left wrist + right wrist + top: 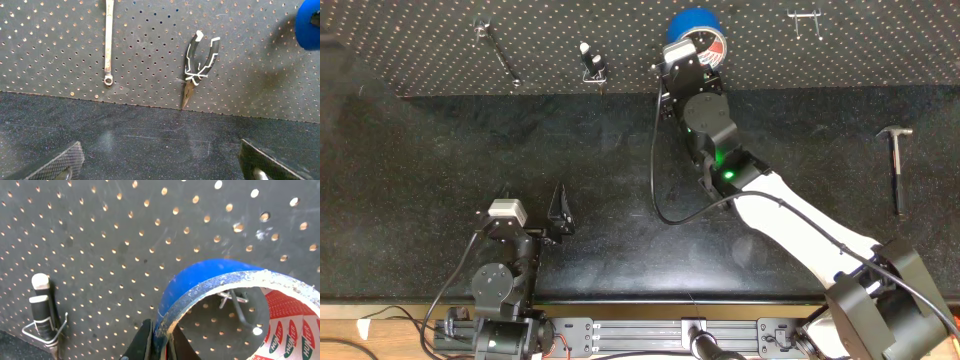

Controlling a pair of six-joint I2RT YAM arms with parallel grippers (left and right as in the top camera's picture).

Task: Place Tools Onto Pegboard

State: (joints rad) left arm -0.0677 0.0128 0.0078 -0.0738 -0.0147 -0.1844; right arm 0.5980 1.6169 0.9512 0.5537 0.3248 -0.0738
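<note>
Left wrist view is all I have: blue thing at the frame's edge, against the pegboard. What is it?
Observer: A blue tape roll, clamped by its wall in the right gripper.
Operator: On a hook?
Observer: A wire hook shows through the roll's core. Whether the roll rests on it I cannot tell.
Operator: Any tool not hung?
Observer: A hammer lies flat on the table, at the right side of the top view.
</note>
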